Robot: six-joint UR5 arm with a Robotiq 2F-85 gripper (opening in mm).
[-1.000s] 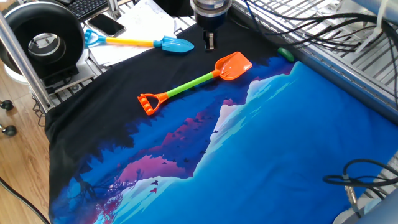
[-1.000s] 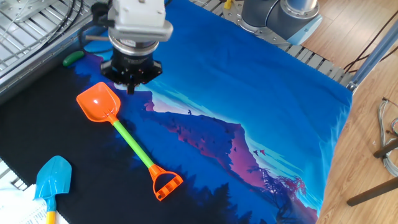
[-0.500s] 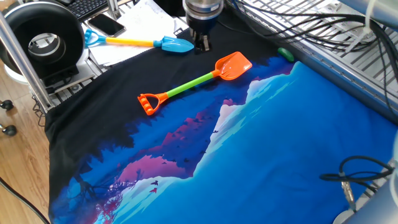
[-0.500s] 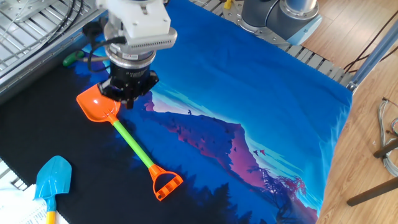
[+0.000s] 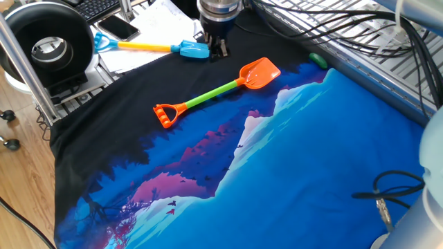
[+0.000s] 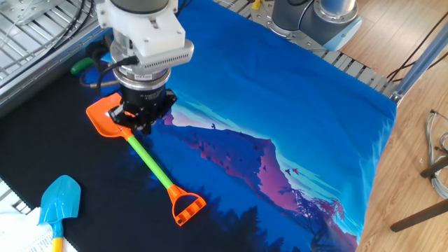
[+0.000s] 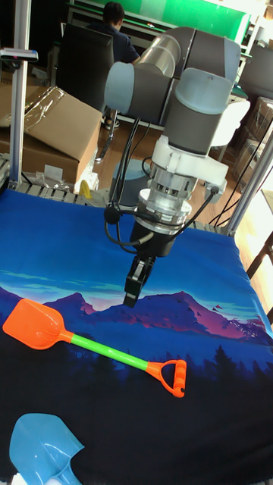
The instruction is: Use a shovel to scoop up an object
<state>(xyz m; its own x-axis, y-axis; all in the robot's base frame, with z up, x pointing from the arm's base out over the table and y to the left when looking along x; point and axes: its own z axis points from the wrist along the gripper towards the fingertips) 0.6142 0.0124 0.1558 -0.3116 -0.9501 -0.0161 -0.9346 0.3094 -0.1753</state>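
- My gripper (image 7: 133,290) points straight down from my arm, fingers nearly together, gripping nothing.
- The shovel (image 5: 216,90) lies flat on the black cloth (image 5: 131,104) at the worktop's end.
- The object (image 5: 318,60) sits near that cloth's edge.

Robotics lab, metal racks (image 5: 387,48), cables (image 5: 332,28)

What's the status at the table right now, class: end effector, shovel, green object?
End effector above the cloth, holding nothing; jaw state unclear. Shovel flat on the cloth, untouched. Green object beyond the blade, apart. Blue shovel lies nearby.
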